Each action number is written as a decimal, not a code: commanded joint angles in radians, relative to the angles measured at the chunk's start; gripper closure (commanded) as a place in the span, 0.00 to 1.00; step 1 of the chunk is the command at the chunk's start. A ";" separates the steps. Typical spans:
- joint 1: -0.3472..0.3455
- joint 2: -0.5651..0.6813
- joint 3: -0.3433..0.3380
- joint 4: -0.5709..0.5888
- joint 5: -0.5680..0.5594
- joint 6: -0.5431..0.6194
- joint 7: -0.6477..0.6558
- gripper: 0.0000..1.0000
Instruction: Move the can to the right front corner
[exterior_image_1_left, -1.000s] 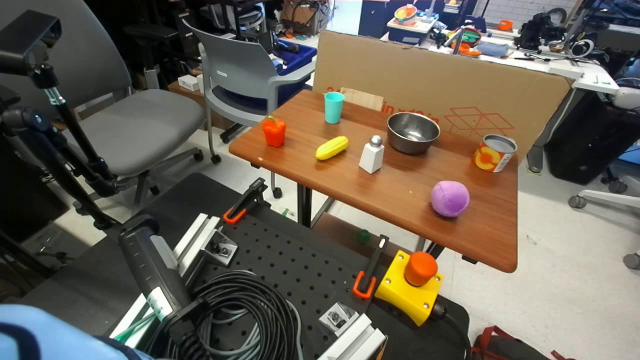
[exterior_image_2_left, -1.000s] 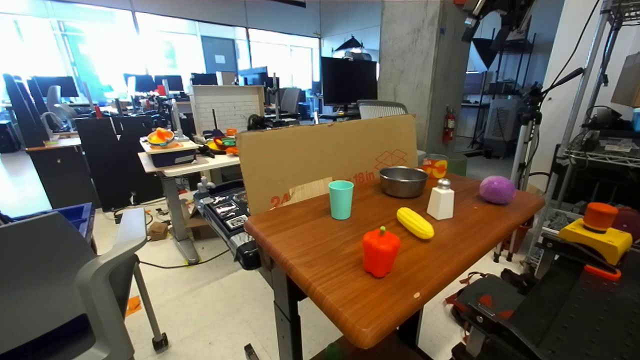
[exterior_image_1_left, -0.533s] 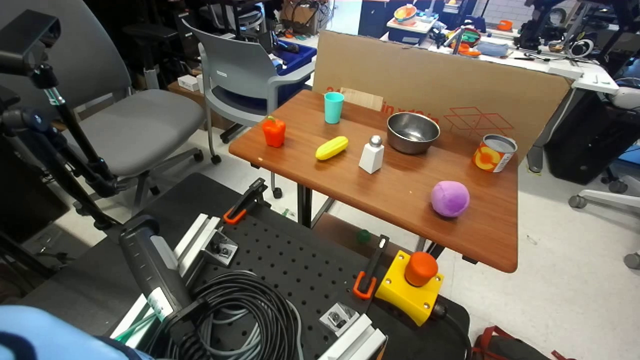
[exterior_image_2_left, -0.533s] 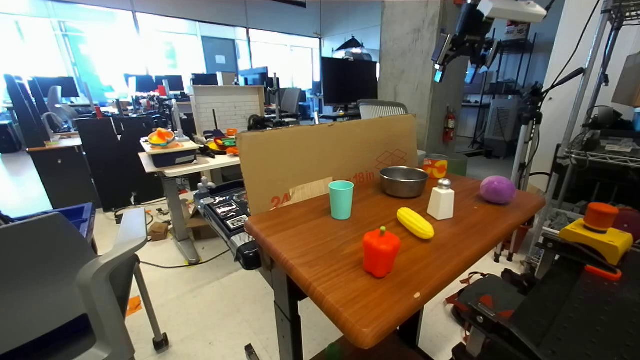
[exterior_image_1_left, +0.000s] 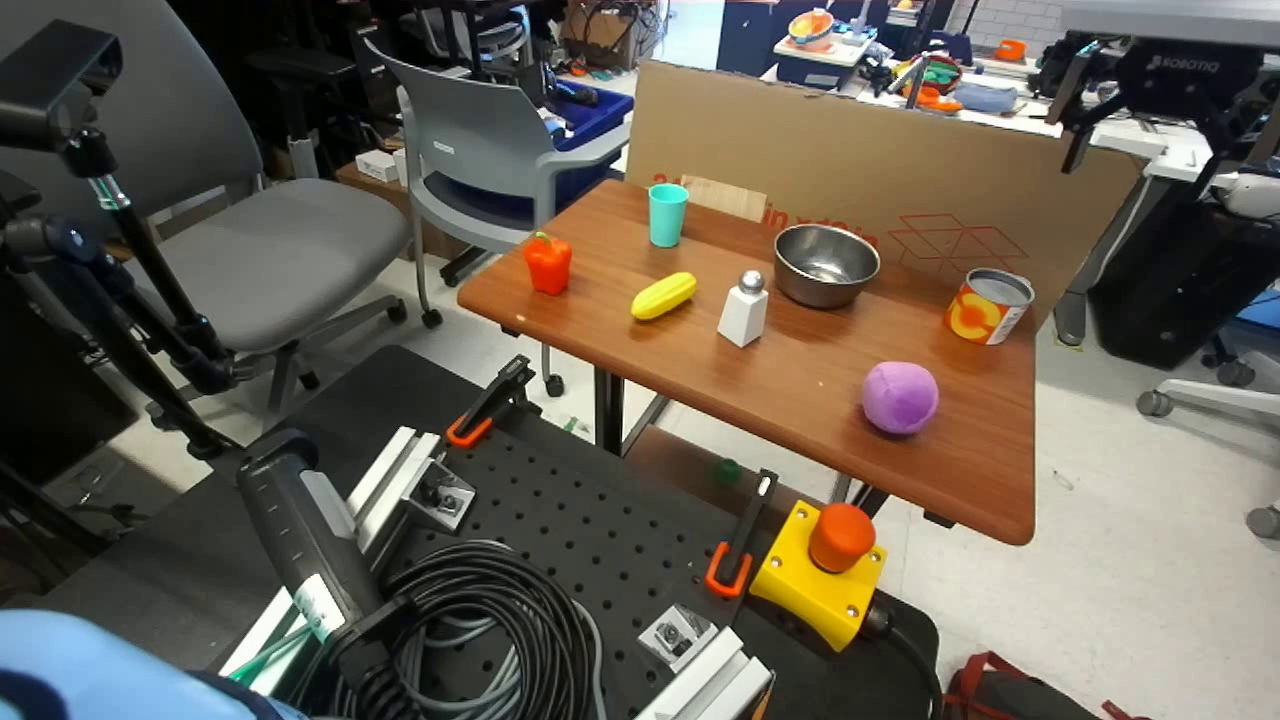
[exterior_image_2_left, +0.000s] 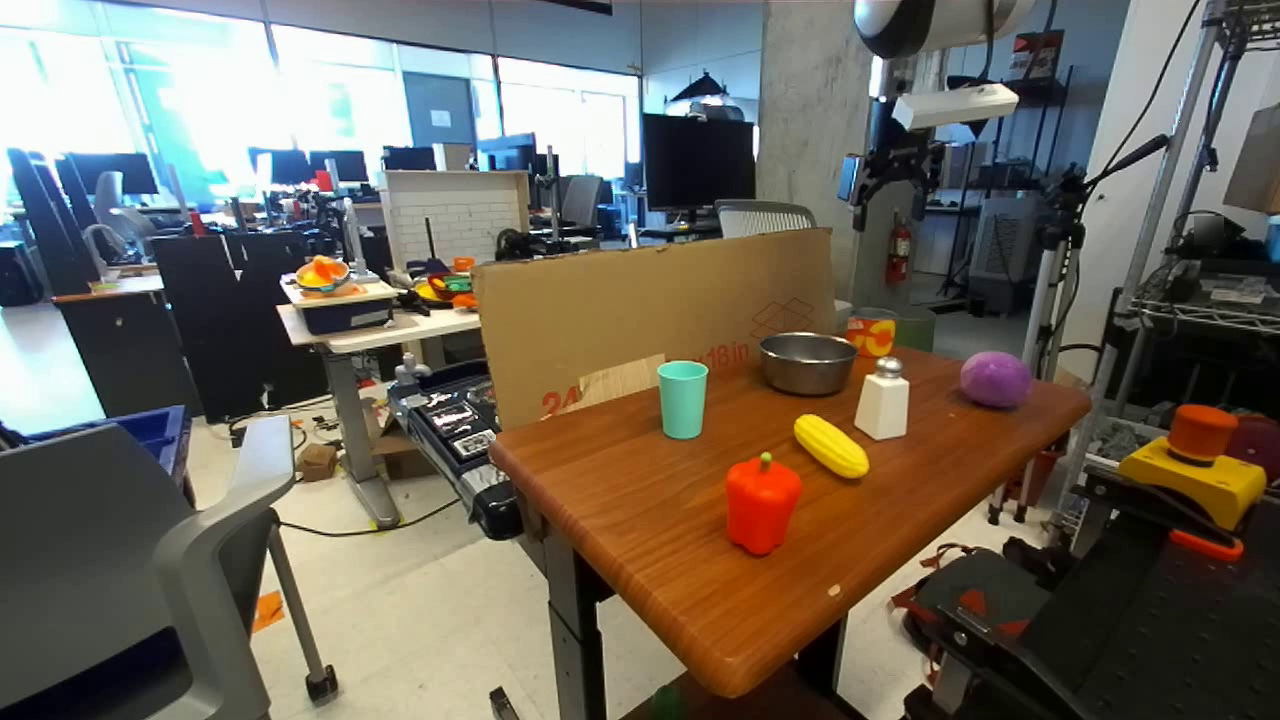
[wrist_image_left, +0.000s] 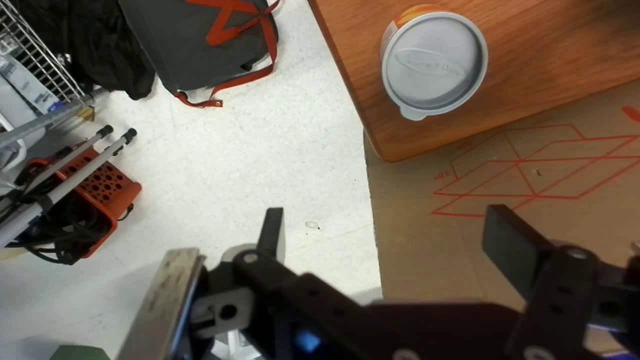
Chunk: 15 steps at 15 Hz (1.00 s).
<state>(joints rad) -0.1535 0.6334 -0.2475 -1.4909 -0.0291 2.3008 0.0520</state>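
A robot hand (wrist_image_left: 385, 225) hangs in the air, higher than a brown wooden surface (exterior_image_1_left: 800, 375), its two dark fingers spread wide apart. The can (exterior_image_1_left: 988, 308) stands upright at one end of the surface, near a propped cardboard sheet (exterior_image_1_left: 880, 160). In an exterior view, its orange side faces the camera, and it is well apart from the right front corner (exterior_image_1_left: 1008, 515) as that camera sees it; at the upper edge, white lettering (exterior_image_1_left: 1185, 66) on the hand reads ROBOTIQ. In an exterior view, a steel bowl (exterior_image_2_left: 808, 368) covers a little of the can, and the white arm (exterior_image_2_left: 960, 22) shows above the hand, with bright windows (exterior_image_2_left: 330, 90) in the background.

The wrist view alone looks down on the can from above: a round grey lid with a small tab at its rim, in the upper part of that view, near a corner of the surface and apart from the fingertips.

Both exterior views take in things outside the wrist view: a turquoise cup (exterior_image_2_left: 682, 402), a red bell pepper (exterior_image_2_left: 763, 507), a yellow corn cob (exterior_image_2_left: 830, 447), a white shaker (exterior_image_2_left: 882, 408) with a metal top, and a purple ball (exterior_image_2_left: 996, 380), spread across the surface.
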 joint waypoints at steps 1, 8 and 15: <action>-0.005 0.114 0.007 0.138 -0.057 -0.059 0.039 0.00; 0.009 0.251 0.001 0.238 -0.121 -0.094 0.044 0.00; 0.035 0.342 -0.008 0.314 -0.158 -0.129 0.066 0.00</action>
<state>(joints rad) -0.1308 0.9282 -0.2473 -1.2448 -0.1506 2.2167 0.0883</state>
